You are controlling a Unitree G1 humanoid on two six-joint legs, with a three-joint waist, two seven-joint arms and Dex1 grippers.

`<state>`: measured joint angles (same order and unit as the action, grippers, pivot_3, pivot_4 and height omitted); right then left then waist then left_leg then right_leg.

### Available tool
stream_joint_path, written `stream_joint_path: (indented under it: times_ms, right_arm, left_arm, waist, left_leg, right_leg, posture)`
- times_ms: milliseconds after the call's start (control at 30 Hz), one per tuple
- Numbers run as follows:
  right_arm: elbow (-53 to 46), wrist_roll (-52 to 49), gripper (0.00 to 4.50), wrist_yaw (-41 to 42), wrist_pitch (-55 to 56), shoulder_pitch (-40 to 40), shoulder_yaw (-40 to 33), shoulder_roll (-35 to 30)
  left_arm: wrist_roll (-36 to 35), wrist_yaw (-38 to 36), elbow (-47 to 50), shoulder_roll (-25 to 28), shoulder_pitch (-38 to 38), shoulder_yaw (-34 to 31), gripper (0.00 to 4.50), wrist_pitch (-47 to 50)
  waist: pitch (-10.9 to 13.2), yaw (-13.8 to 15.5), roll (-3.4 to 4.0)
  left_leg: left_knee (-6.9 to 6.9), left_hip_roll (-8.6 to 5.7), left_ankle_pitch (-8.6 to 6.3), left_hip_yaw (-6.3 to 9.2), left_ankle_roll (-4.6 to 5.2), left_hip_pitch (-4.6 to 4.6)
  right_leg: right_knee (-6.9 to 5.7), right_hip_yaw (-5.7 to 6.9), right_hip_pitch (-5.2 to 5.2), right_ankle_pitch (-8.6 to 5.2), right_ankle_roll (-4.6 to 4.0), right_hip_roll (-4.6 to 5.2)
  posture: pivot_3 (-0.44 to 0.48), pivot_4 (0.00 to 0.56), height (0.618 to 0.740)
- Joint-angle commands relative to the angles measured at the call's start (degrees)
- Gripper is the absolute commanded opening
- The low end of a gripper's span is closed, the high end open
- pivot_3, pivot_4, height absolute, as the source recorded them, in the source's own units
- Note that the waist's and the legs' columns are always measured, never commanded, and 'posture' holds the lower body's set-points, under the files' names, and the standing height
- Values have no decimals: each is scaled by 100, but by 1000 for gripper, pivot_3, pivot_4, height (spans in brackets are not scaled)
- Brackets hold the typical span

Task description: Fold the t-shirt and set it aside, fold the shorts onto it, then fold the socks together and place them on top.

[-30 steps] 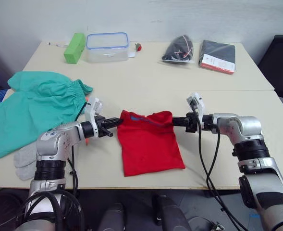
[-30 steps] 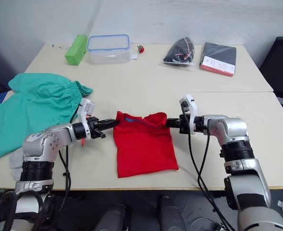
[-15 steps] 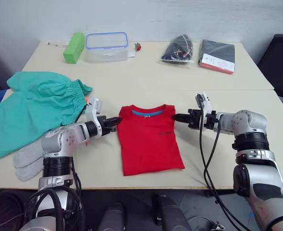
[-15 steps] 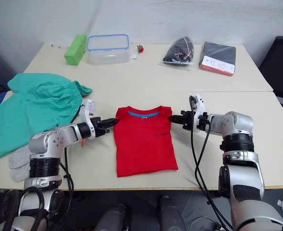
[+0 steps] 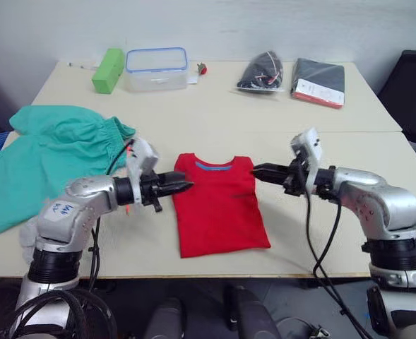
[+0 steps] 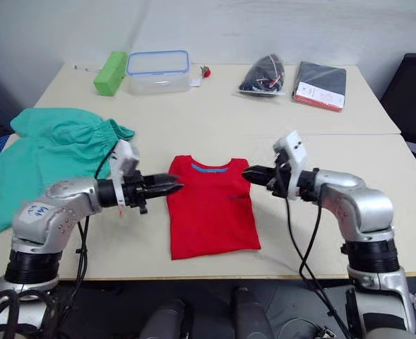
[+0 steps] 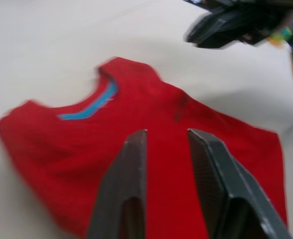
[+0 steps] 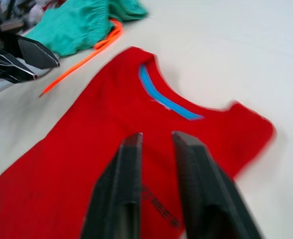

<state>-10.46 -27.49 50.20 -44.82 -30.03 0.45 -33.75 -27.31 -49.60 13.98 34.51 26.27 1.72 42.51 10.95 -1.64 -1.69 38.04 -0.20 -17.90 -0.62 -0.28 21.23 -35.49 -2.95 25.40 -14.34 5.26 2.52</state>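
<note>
T-shirt: bright red, blue band inside the collar, small dark print on the chest. Shorts: teal green, plain, with an orange drawstring. Socks: light grey, plain. Table: pale cream, unpatterned. Left gripper and right gripper: 2 black fingers each, on silver-grey arms with white fittings near the wrists. Box at the far edge: light green. Container: clear, with a blue-rimmed lid. Small item beside the container: red. Bag: black, with red and white specks showing. Flat packet: black, with a white label edged in red.
</note>
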Motion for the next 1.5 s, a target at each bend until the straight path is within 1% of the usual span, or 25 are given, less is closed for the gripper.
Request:
stream_joint_path:
  times_ms: [33, 67, 167, 267, 367, 467, 567, 700, 767, 833, 933, 1033, 1067, 1133, 1200, 1233, 1300, 1367, 1433, 1467, 1500]
  right_arm:
    - [-251, 878, 0, -2, 1314, 223, 912, 140]
    - [-183, 1025, 0, -22, 1515, 242, 1066, 210]
    - [423, 1658, 0, -145, 2169, 150, 1658, 485]
    - [1160, 2080, 0, -395, 2480, -35, 1821, 711]
    - [1925, 2393, 0, -713, 2727, -269, 1721, 806]
    - [2923, 2574, 0, -1131, 2925, -646, 1458, 809]
    - [3681, 2450, 0, -1420, 2927, -1029, 1050, 905]
    - [4316, 2308, 0, -1504, 2911, -1397, 655, 955]
    - [4170, 2044, 0, -1277, 2783, -1419, 420, 950]
    - [3605, 1610, 0, -934, 2290, -1308, 171, 907]
    - [2178, 678, 0, -366, 912, -864, -206, 537]
    - [1101, -145, 0, -14, -568, -311, -500, -58]
    - [860, -399, 361, 33, -1030, -164, -593, -232]
    - [471, -965, 871, 138, -1978, 106, -814, -539]
    - [221, -1455, 1544, 223, -2701, 312, -1001, -739]
    - [167, -1598, 1983, 161, -2963, 368, -1084, -752]
    - [206, -1697, 2663, -52, -3358, 469, -1135, -687]
    - [392, -1728, 3395, -246, -3582, 452, -1148, -557]
    - [815, -1745, 4139, -509, -3836, 215, -1291, -264]
    - [1068, -1752, 4426, -627, -3974, 61, -1375, -93]
    - [1309, -1735, 4500, -714, -4049, -79, -1391, 65]
  left_arm:
    - [870, -384, -56, 98, -78, 975, 261, -1179]
    - [1023, -412, -162, 77, -76, 1131, 17, -1373]
    - [1561, -294, -550, -57, 0, 1584, 17, -1794]
    - [1908, -109, -867, -173, 49, 1785, 17, -1790]
    - [2091, -18, -1036, -217, 20, 1806, 17, -1769]
    - [2141, 1, -1115, -177, -79, 1719, 17, -1800]
    - [2116, 3, -1145, -155, -146, 1640, 17, -1797]
    - [2133, 38, -1180, -154, -212, 1585, 17, -1824]
    - [2134, 75, -1173, -185, -236, 1546, 17, -1830]
    - [2053, 94, -1118, -232, -240, 1452, 17, -1818]
    - [1679, 107, -901, -365, -199, 1080, 17, -1631]
    - [1572, 113, -797, -324, -124, 839, 17, -1564]
    - [1530, 101, -748, -308, -97, 772, 0, -1525]
    - [1289, 89, -614, -336, -13, 546, 0, -1306]
    - [1048, 24, -475, -333, 63, 366, 0, -1113]
    - [978, -14, -420, -313, 85, 319, 186, -1076]
    - [813, -237, -262, -208, 85, 265, 595, -1104]
    - [641, -436, -131, -126, 69, 202, 1223, -1115]
    - [459, -555, -40, -95, 57, 103, 1884, -1130]
    - [402, -560, -18, -92, 63, 59, 2136, -1116]
    - [370, -541, -11, -99, 78, 23, 2462, -1118]
  waist:
    - [0, 1, 0]
    - [0, 1, -1]
    - [0, -3, -1]
    - [0, 1, -2]
    - [-1, -6, -2]
    - [-4, -5, -6]
    - [-8, -7, -8]
    - [-9, -14, -6]
    - [-9, -20, -6]
    - [-9, -30, -6]
    - [-7, -15, -3]
    - [-4, 11, 1]
    - [-4, 18, 1]
    - [-4, 21, 1]
    - [-4, 21, 0]
    - [-4, 13, 1]
    - [-4, -22, 1]
    - [-4, -30, 1]
    - [-4, -31, 1]
    - [-4, -27, 1]
    - [-4, -33, 1]
  left_leg:
    - [0, -1, 1, -1, 2, 1]
    - [1, -3, 2, -3, 3, -1]
    - [1, -4, 4, -5, 7, 3]
    - [3, -1, 3, -7, 9, 2]
    - [5, -2, 2, -9, 12, 0]
    - [8, -3, 5, -9, 16, -10]
    - [7, -2, 5, -8, 16, -13]
    - [5, 0, 5, -2, 16, -10]
    - [4, 0, 5, -2, 16, -11]
    - [3, 3, 5, -1, 16, -10]
    - [3, 5, 5, 6, 16, 0]
    - [3, 5, 5, 18, 16, 10]
    - [3, 6, 5, 24, 16, 12]
    - [3, 3, 4, 26, 17, 16]
    - [3, 2, 4, 27, 18, 18]
    - [3, 2, 4, 27, 18, 18]
    - [3, 3, 4, 24, 18, 16]
    - [0, 6, 4, 19, 17, 10]
    - [-1, 8, 4, 18, 17, 8]
    - [-1, 7, 4, 16, 17, 7]
    - [0, 6, 4, 13, 17, 7]
  right_leg:
    - [1, -1, -1, 0, 0, -1]
    - [1, -2, -1, 0, -1, -5]
    - [-3, -7, 4, 0, -1, -9]
    - [-5, -9, 4, 0, -1, -7]
    - [-8, -11, 4, 0, 0, -1]
    - [-14, -11, -2, 0, 0, 3]
    - [-16, -13, -4, 0, -1, 6]
    - [-15, -28, -4, 0, -2, 8]
    - [-16, -29, -4, 0, -2, 7]
    - [-15, -32, -3, 0, -2, 5]
    - [-20, -31, 1, 0, -2, 5]
    - [-19, -29, 3, 0, -2, 7]
    - [-15, -27, 2, 0, -2, 9]
    - [-3, -25, 2, -1, -2, 14]
    - [2, -26, 1, -1, -2, 16]
    - [2, -26, 1, -1, -2, 16]
    - [1, -29, 1, -1, -2, 13]
    - [-1, -33, 1, -2, -4, 6]
    - [-2, -33, 2, -3, -6, 0]
    - [-3, -34, 2, -3, -6, 0]
    - [-5, -34, 2, -3, -6, 0]
  posture:
    - [0, 150, 740]
    - [0, 150, 740]
    - [0, 150, 740]
    - [0, 150, 740]
    - [0, 150, 740]
    - [0, 150, 740]
    - [0, 150, 740]
    - [0, 150, 740]
    - [0, 150, 740]
    - [0, 150, 740]
    - [0, 150, 740]
    - [0, 150, 740]
    - [0, 150, 740]
    - [0, 150, 740]
    - [0, 150, 740]
    - [0, 150, 740]
    - [0, 150, 740]
    - [0, 150, 740]
    - [0, 150, 740]
    - [0, 150, 740]
    - [0, 150, 740]
